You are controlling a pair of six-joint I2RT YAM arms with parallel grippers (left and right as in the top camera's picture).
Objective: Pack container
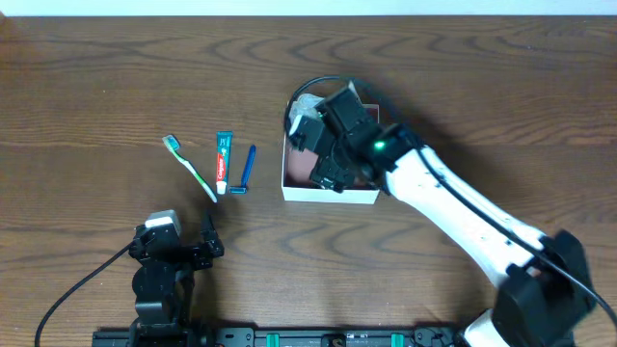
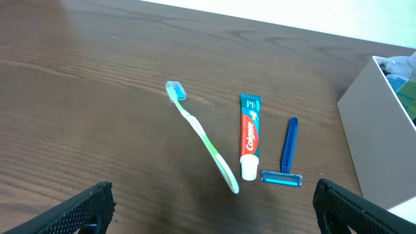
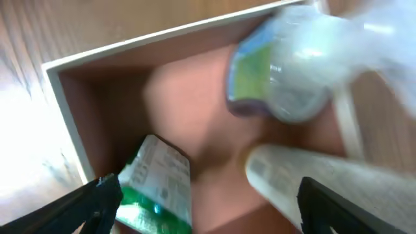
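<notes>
Squarely beneath the right end effector — jaws wide apart — the container

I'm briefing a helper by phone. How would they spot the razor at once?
Find the white-walled container near the middle of the wooden table. In the overhead view a toothbrush, a toothpaste tube and the razor lie in a row left of it, the razor nearest. It alone is all blue, from handle to head.

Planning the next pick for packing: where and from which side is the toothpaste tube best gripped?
Probably mid-body on the toothpaste tube, from straight above, closing across its narrow width: it lies flat, toothbrush and razor apart on either side.
</notes>
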